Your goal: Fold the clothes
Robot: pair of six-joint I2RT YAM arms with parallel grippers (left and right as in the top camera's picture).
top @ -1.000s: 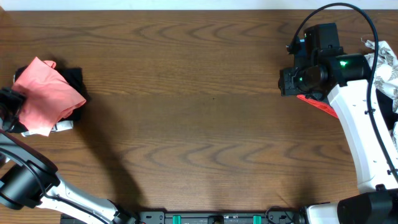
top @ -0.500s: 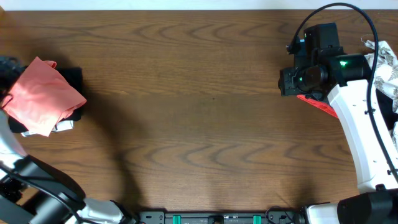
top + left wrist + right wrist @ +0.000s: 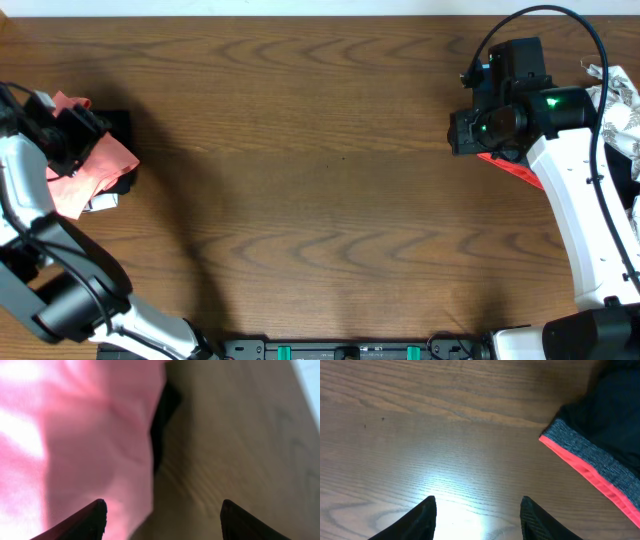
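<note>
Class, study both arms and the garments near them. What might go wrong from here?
1. The open left gripper hovers at the edge of the pink T-shirt, which lies on a black garment. Closing there may pinch both, or catch only one layer.
2. The open right gripper is over bare table beside a grey garment with red-orange trim. Moving down or sideways, it may snag that hem.

Salmon-pink T-shirt (image 3: pixel 108 160) lies crumpled at the frame's left edge atop a black garment (image 3: pixel 119 121); a red-hemmed dark garment (image 3: pixel 512 169) lies flat at right
</note>
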